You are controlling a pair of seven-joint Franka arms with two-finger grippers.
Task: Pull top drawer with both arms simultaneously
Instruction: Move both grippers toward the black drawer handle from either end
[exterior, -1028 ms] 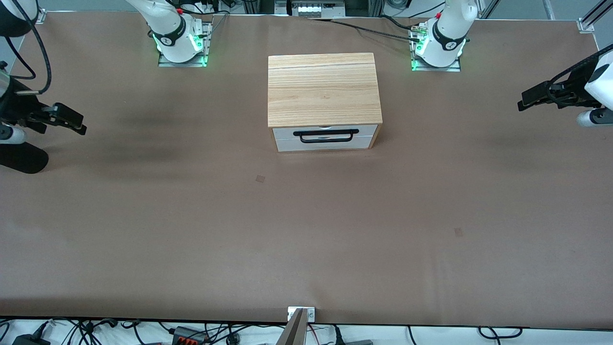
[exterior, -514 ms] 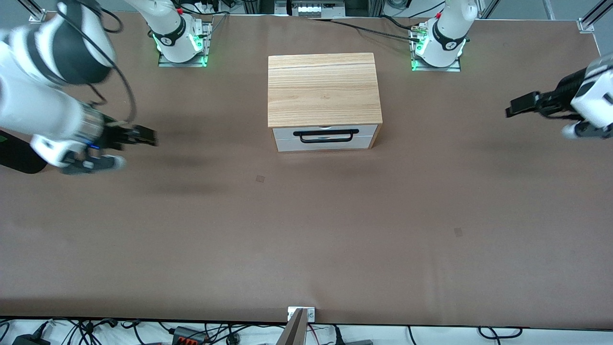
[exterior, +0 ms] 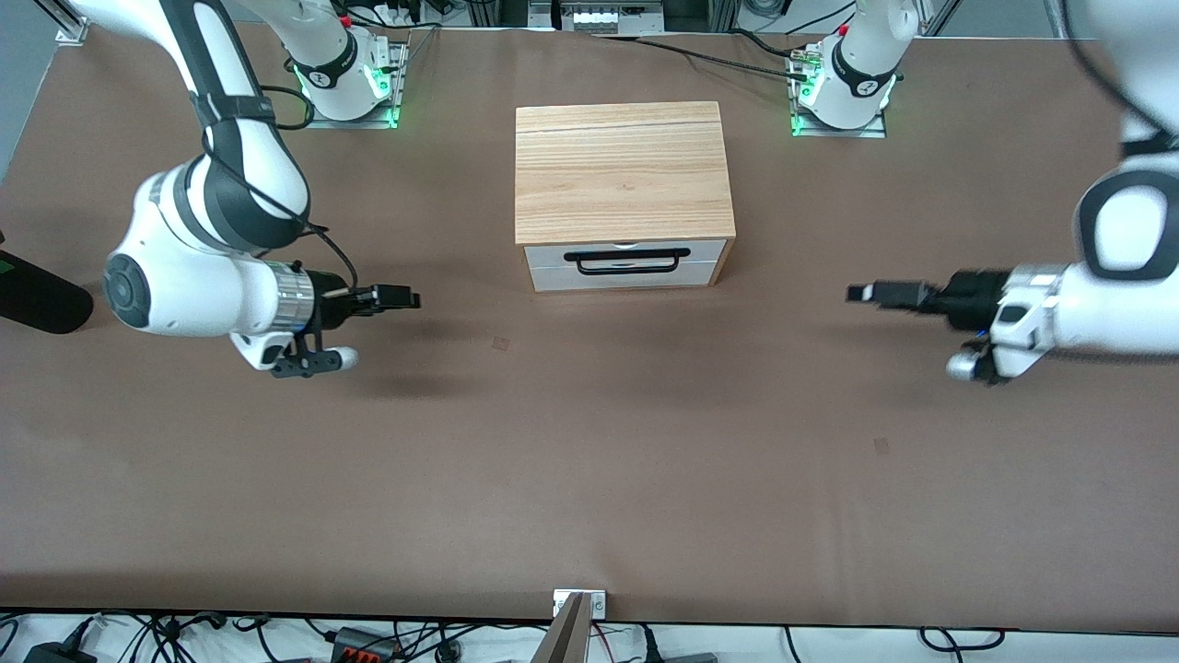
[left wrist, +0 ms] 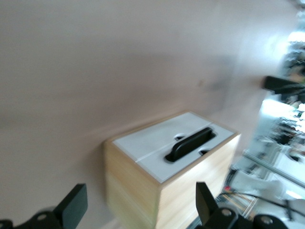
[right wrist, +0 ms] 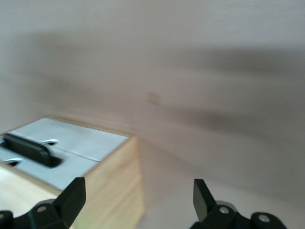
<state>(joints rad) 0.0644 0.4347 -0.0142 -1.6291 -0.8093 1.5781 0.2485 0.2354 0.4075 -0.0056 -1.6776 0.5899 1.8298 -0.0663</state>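
Note:
The top drawer has a white front and a long black bar handle. It sits flush in the light-wood cabinet at the table's middle. My right gripper is open and empty, over the table toward the right arm's end, pointing at the cabinet and well apart from it. My left gripper is open and empty, over the table toward the left arm's end, also apart from the cabinet. The left wrist view shows the handle past my open gripper. The right wrist view shows the handle past my open gripper.
A brown mat covers the table. A second white drawer front lies under the top one. A black object lies at the table's edge at the right arm's end. Cables run along the table's edges.
Both arms have swung in from the table's ends toward the cabinet, and both grippers now stand nearer the drawer front. The drawer has not moved.

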